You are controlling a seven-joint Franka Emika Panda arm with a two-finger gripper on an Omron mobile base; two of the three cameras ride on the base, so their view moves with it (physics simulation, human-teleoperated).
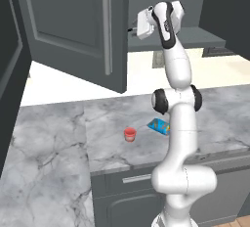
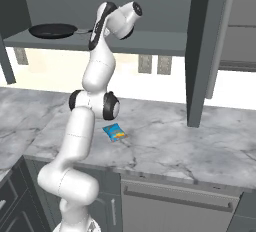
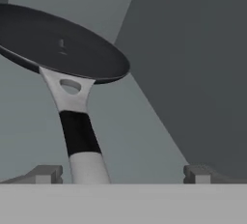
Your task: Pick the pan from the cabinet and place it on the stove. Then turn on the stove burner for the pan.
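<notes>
gripper (image 3: 123, 174) jaws spreading wide, holding nothing | pan (image 3: 58, 42) sitting in cabinet (image 2: 150, 41) | handle lying between fingertips (image 3: 46, 174), nearer left one

The arm (image 1: 179, 123) is showing up as a chain of smooth, glossy white tubes, rounded at every bend, running up the lower right of the left base view. Dark, nearly black caps are sitting at its joints (image 1: 158, 101). A black band is curving along its top link (image 2: 97, 28). Two small grey finger tips (image 3: 46, 174) are poking up at the hand view's bottom.
</notes>
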